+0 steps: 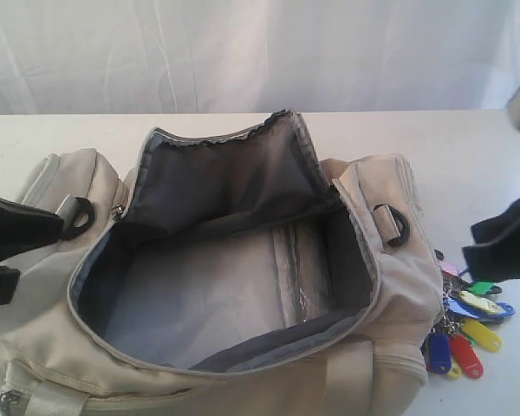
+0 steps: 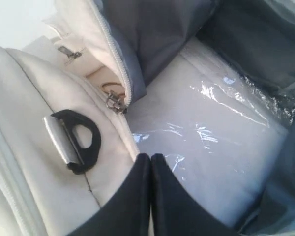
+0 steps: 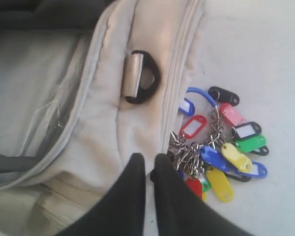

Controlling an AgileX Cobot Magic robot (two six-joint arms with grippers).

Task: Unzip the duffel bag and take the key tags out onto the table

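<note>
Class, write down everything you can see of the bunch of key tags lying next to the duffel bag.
The key tags are small flat plastic labels in red, yellow, green, blue, pink and black, some with white paper windows, joined by a tangle of metal rings. The bunch lies fanned out on the white table, outside the duffel bag, with its rings against the bag's end wall. The right gripper's fingers sit close to the rings; contact cannot be told.

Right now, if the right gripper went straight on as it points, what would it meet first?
Probably the end wall of the duffel bag; the key tags lie just beside that line. Depth is unclear.
</note>
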